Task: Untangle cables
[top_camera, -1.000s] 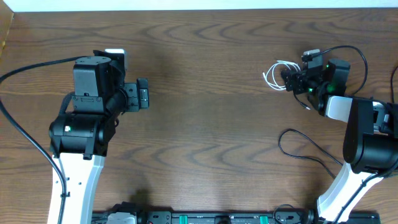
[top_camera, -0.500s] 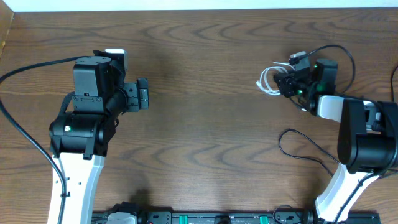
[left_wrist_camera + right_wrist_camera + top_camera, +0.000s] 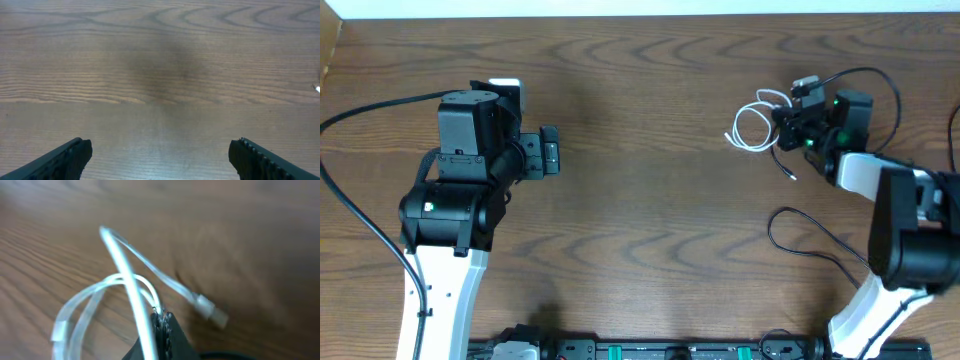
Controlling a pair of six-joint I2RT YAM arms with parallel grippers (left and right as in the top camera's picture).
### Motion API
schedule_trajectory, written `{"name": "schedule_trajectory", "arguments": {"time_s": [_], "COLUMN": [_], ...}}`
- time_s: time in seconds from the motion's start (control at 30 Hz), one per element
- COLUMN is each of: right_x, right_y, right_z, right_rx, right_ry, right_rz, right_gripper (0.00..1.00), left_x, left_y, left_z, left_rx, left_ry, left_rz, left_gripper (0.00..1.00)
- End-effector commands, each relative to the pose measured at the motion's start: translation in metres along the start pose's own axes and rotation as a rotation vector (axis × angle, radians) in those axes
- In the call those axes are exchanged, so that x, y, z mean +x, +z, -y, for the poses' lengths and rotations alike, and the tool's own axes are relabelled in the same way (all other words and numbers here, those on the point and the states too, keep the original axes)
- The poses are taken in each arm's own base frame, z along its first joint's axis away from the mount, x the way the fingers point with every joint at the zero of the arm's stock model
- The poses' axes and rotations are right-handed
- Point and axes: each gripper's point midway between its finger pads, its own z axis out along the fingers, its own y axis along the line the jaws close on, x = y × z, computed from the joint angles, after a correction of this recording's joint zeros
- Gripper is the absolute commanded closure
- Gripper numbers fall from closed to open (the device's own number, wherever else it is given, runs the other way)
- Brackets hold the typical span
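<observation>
The white cable [image 3: 748, 126] lies in small loops at the right rear of the table. My right gripper [image 3: 783, 120] is shut on it at the loops' right side. In the right wrist view the white cable [image 3: 125, 272] rises from the closed tips of the gripper [image 3: 162, 320], and its small plug [image 3: 209, 308] hangs free to the right. The black cable [image 3: 800, 213] curves in a thin loop on the table nearer the front, with another thin strand and plug end [image 3: 790, 173] just below the gripper. My left gripper [image 3: 550, 152] is open over bare wood, far from both cables.
The left wrist view has only wood grain between the wide-apart fingers [image 3: 70, 157]. The thick black robot cable [image 3: 360, 115] arcs off the left arm. The right arm's base [image 3: 910, 235] stands beside the black cable's loop.
My right gripper has gone from open to shut on the white cable and moved slightly toward the rear. The white loops have spread and shifted left. The left arm has not moved.
</observation>
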Motion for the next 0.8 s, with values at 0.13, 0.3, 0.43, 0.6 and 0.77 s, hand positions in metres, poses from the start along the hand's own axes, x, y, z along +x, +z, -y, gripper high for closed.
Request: {"name": "schedule_trajectory", "arguments": {"time_s": [0.13, 0.3, 0.43, 0.6, 0.77], "right_x": [-0.072, -0.046, -0.010, 0.031, 0.040], "right_y": [-0.069, -0.094, -0.104, -0.114, -0.113], "right_z": [-0.057, -0.075, -0.085, -0.109, -0.132], "right_rx": [-0.077, -0.095, -0.121, -0.198, -0.274], "right_ry": [-0.068, -0.023, 0.035, -0.006, -0.145], "right_rz": [0.076, -0.065, -0.213, -0.382, -0.413], "right_gripper": [0.99, 0.99, 0.99, 0.99, 0.99], "left_x": [-0.003, -0.003, -0.003, -0.003, -0.003], "left_y": [-0.002, -0.002, -0.002, -0.002, -0.002], "left_z": [0.000, 0.000, 0.000, 0.000, 0.000], "left_rx": [0.002, 0.002, 0.002, 0.002, 0.002], "left_ry": [0.005, 0.005, 0.005, 0.005, 0.005], "left_rz": [0.010, 0.010, 0.010, 0.010, 0.010], "left_gripper": [0.07, 0.07, 0.07, 0.07, 0.07]}}
